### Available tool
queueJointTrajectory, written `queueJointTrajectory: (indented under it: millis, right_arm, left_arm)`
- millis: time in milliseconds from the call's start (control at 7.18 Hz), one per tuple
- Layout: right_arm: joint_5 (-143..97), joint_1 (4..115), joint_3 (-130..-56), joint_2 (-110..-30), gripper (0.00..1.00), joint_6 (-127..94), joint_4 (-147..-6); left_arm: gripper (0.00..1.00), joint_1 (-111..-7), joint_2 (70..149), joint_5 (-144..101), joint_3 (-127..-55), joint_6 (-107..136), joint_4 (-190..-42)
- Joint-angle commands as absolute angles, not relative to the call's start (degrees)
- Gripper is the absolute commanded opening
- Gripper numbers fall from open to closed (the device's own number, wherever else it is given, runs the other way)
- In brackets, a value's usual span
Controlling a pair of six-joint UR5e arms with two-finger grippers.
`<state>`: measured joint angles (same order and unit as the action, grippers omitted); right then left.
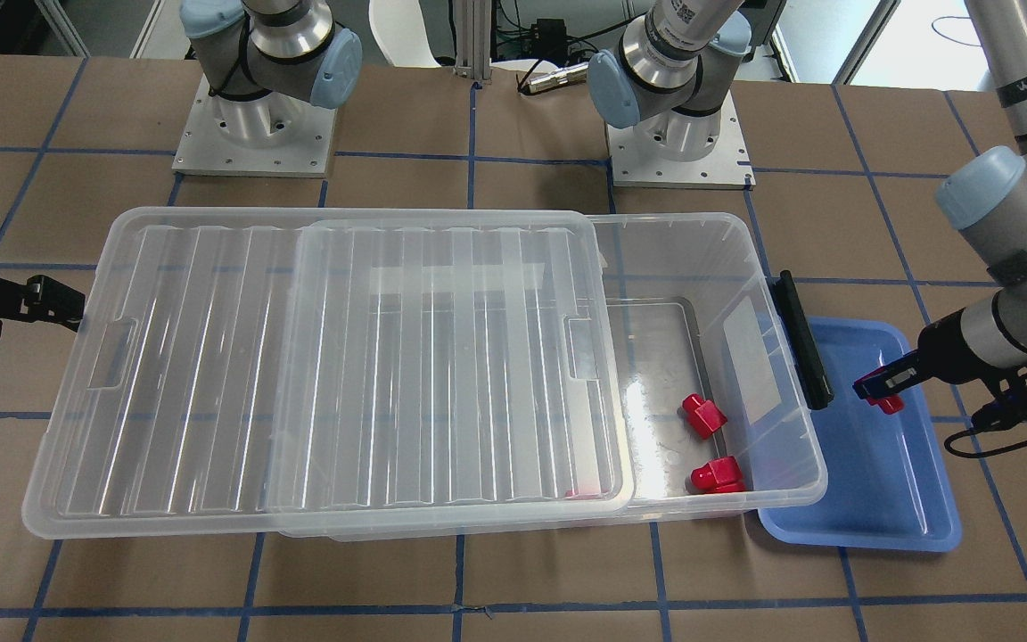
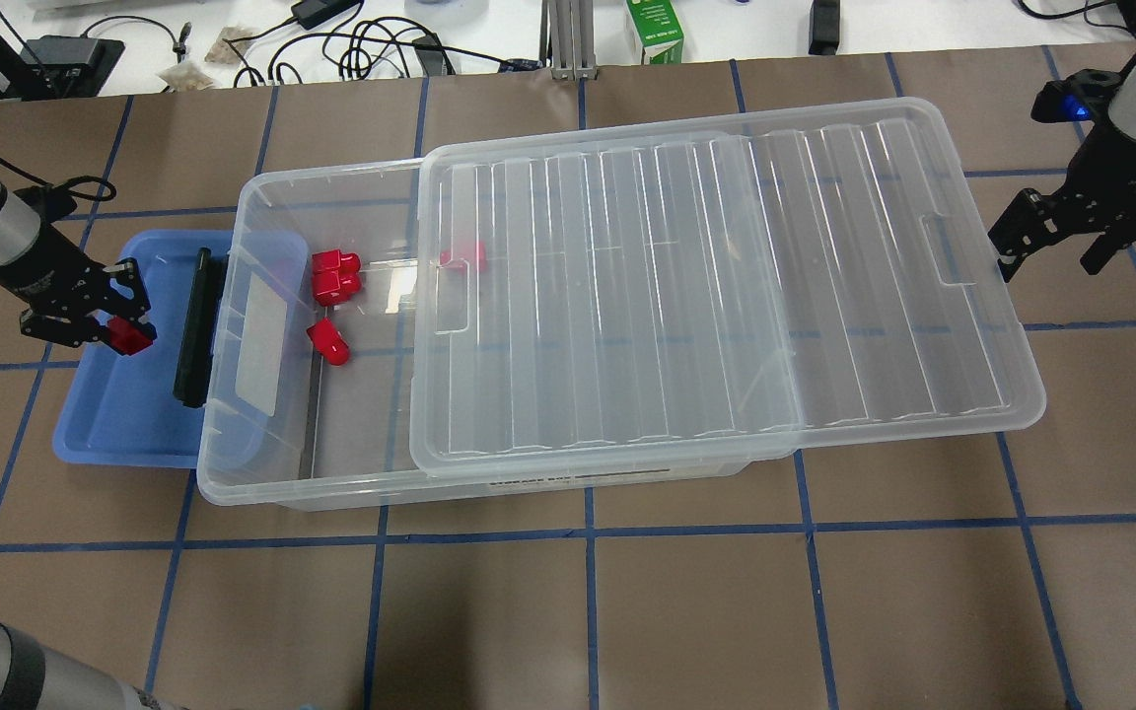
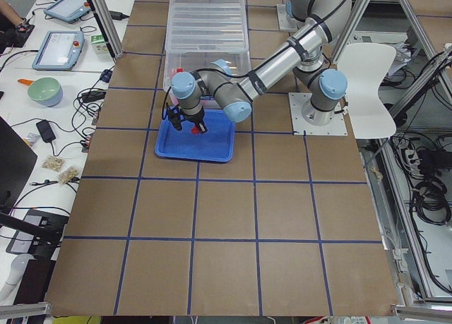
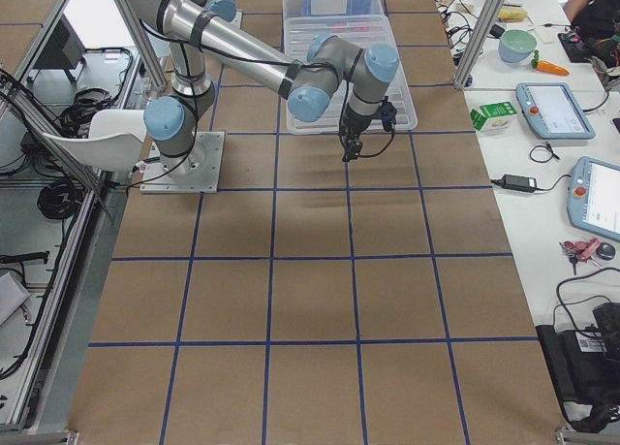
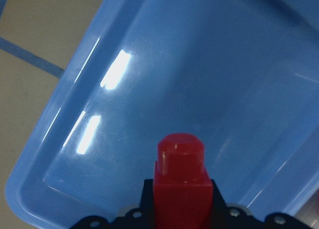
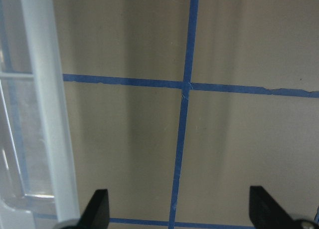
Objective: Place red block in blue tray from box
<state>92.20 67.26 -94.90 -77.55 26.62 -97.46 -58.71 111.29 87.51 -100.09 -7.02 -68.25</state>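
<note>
The left gripper (image 1: 875, 385) is over at the right side of the front view, clamped tight on a red block (image 1: 890, 404). Its fingers pinch the fat cube end and the stub pokes out past the tips, which the left wrist view shows nicely. The block hangs over the tray (image 1: 879, 481), in the tray's upper half as the front view has it, close to the side farthest from the box. It's not touching the tray floor but floating well above it.

The tray lies flat on the table (image 1: 513, 580) at lower right of the front view. It's tucked right against the end of the box (image 1: 750, 259), with one edge slipped under the box's rim. The black latch bar (image 1: 803, 341) on that end sits between the tray and the box's inside.

The lid (image 1: 344, 357) is slid toward frame left, so it covers most of the box and overhangs the far end, leaving only the right end open. In that open bit a few loose blocks (image 1: 703, 416) lie on the box floor toward the lower right. One more shows faintly through the lid's edge.

The right gripper (image 2: 1049, 258) is way over at the upper right of the overhead view, just off the lid's overhanging end. Its fingers are spread wide, with nothing between them but brown table and blue tape.
</note>
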Motion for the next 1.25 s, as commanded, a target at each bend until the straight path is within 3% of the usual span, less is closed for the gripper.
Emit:
queueJointTrajectory:
  millis: [0,279,418,557,697,1115]
  right_arm:
    - [90.7,67.5,-95.45,-77.7,1.0,26.37,-97.56]
    - [90.7,69.69,-95.54,-77.87,1.0,23.84,-97.47]
    - [90.7,70.83,-95.62,-77.96,1.0,21.64,-97.3]
    - [90.27,72.84,-95.62,-77.96,1.0,19.45,-97.21]
    - [90.18,73.91,-95.62,-77.96,1.0,16.9,-97.21]
    - [90.18,77.5,-95.71,-78.05,1.0,12.59,-97.12]
  left_arm:
    - [0.0,-58.36,112.41,87.89,-102.65,-19.99,-64.69]
    - [0.0,-58.53,113.64,87.89,-104.67,-21.96,-60.84]
    - [0.2,-58.54,114.08,88.33,-105.81,-24.67,-57.43]
    - [0.92,-58.71,113.91,88.33,-105.82,-24.52,-56.52]
    - [1.0,-59.41,112.25,88.5,-105.04,-24.43,-57.3]
    - [1.0,-62.12,103.58,87.54,-99.78,-15.6,-73.93]
